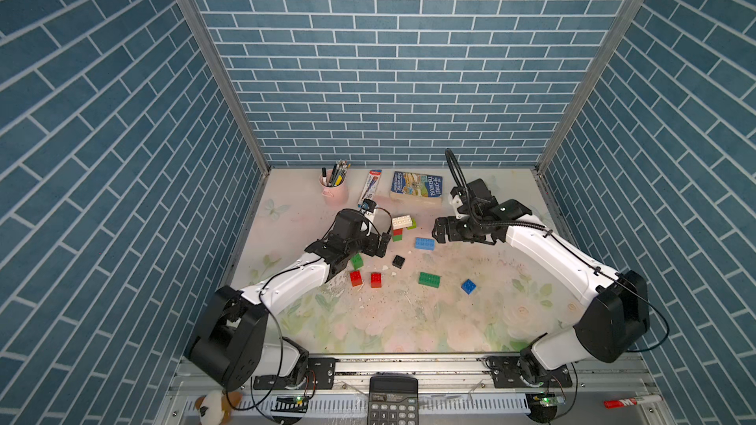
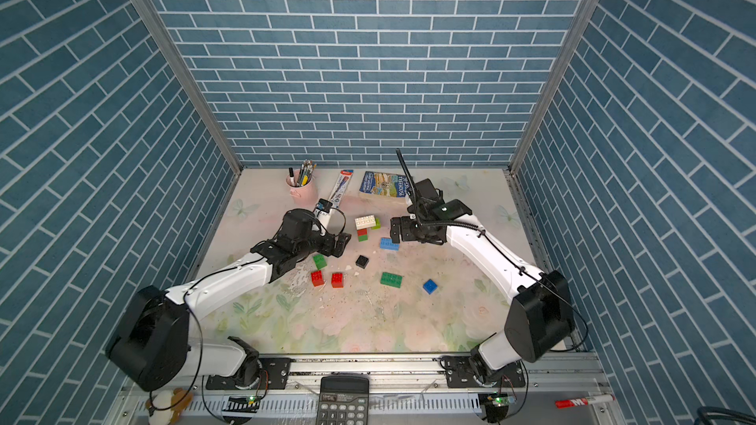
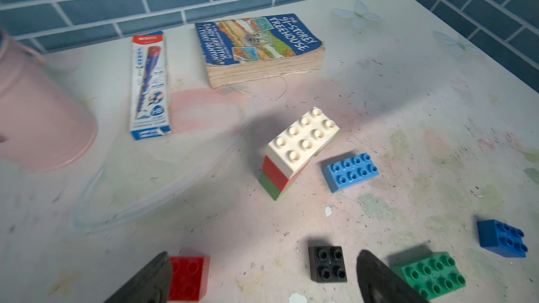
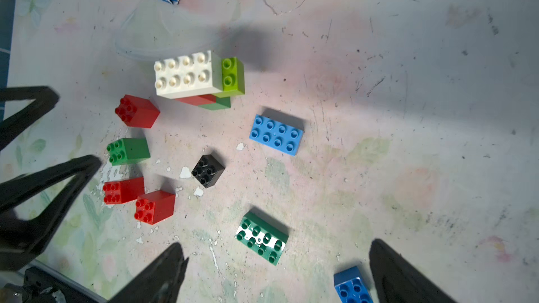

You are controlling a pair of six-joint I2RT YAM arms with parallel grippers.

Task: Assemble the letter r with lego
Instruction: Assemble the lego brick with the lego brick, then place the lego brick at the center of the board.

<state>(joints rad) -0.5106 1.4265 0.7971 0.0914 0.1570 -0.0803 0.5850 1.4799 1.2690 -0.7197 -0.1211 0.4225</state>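
Lego (image 1: 429, 280) lay scattered over the middle of the flowered table (image 1: 491, 320), none of it held. Both arms reached in from the near edge. The left gripper (image 1: 383, 245) and the right gripper (image 1: 437, 235) each stood wide open and empty, one either side of the half-built stack (image 1: 399, 228), a white long brick (image 3: 303, 138) capping red on green. Just beside the stack, toward the table's right edge, lay a light-blue long brick (image 1: 424, 243), studs up, its long axis roughly parallel to the near edge. It lay on the right gripper's side, and in both top views that gripper looked nearer to it than the left one did. Its fingers (image 4: 166, 275) stood apart along much the same line as the brick's length, so I judged a wrist turn would be wanted to close across the short width.
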